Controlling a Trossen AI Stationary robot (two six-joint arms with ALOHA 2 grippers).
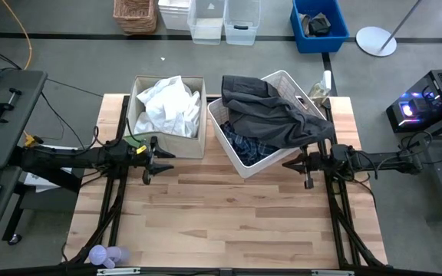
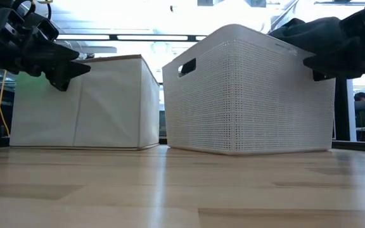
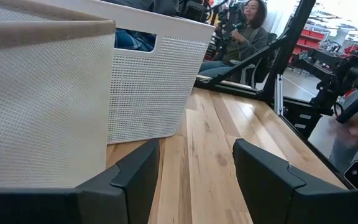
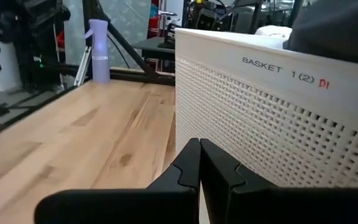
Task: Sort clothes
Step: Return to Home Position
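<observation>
Since every garment I could see sat in a container, none lay on the table (image 1: 229,222) for an arm to reach. White clothes (image 1: 167,103) filled the beige bin (image 2: 81,101). A dark grey garment (image 1: 275,115) draped over the white basket (image 2: 246,95), a plaid shirt (image 1: 245,144) beneath it. Both loads lay beyond the fingers, toward the far edge. The left gripper (image 3: 196,149), spread and empty, fronted the bin, and the right gripper (image 4: 199,146), pinched on nothing, fronted the basket.
</observation>
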